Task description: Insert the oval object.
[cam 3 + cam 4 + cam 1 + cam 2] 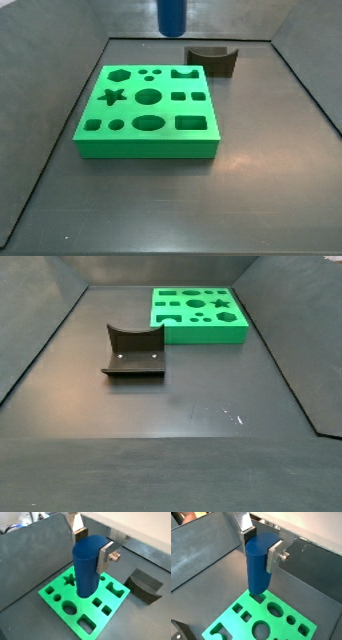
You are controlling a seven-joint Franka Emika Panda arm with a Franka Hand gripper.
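Observation:
My gripper is shut on the oval object, a tall smooth blue peg held upright, shown in both wrist views. It hangs high above the green block with shaped holes, apart from it. In a side view only the peg's lower end shows at the top edge, above the far side of the green block. The gripper and the peg are out of view in a side view where the green block lies at the far end. An oval hole lies in the block's near row.
A dark olive notched block stands on the dark floor beside the green block, also seen in a side view and a wrist view. Grey walls enclose the floor on all sides.

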